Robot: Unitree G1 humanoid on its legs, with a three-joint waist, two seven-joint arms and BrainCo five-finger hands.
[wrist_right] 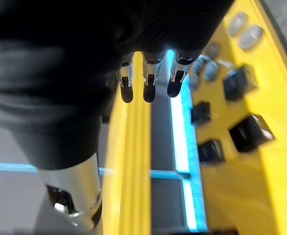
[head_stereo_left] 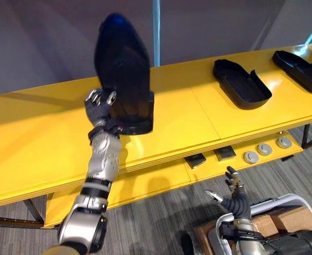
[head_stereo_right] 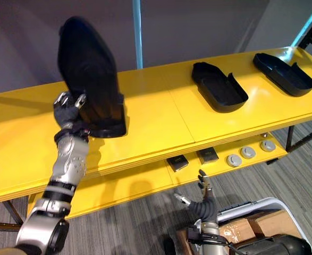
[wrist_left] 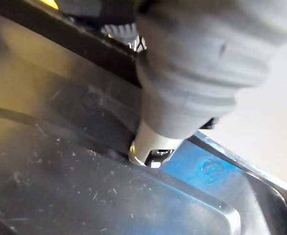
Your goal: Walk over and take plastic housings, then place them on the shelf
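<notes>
Clerk: Left hand point(head_stereo_left: 99, 105), condition?
Checker: Clenching. Fingers and thumb are curling round the edge of the held housing point(head_stereo_left: 125, 69), a black plastic shell, and are gripping it low on its side.
Clerk: Held housing, position?
Checker: It is being held nearly upright, with its rounded narrow end pointing up. Its broad end is moving through the air just above the top board of the yellow shelf point(head_stereo_left: 39, 138), left of the seam in that board.
Clerk: Further stock on that board?
Checker: Two more black housings are lying hollow side up, well apart from the held one. The middle housing point(head_stereo_left: 241, 81) is lying right of the seam, and the far housing point(head_stereo_left: 300, 68) is lying at the right end.
Clerk: Below?
Checker: The lower board point(head_stereo_left: 145, 186) is carrying two small black blocks point(head_stereo_left: 197, 160) and three grey discs point(head_stereo_left: 264, 149) in a row.
Clerk: Right hand point(head_stereo_left: 233, 195)?
Checker: It is hanging low over the grey carpet point(head_stereo_left: 161, 223), fingers spreading straight, holding nothing. A white bin point(head_stereo_left: 283, 201) with cardboard boxes point(head_stereo_left: 288, 218) inside is sitting just beside it.
</notes>
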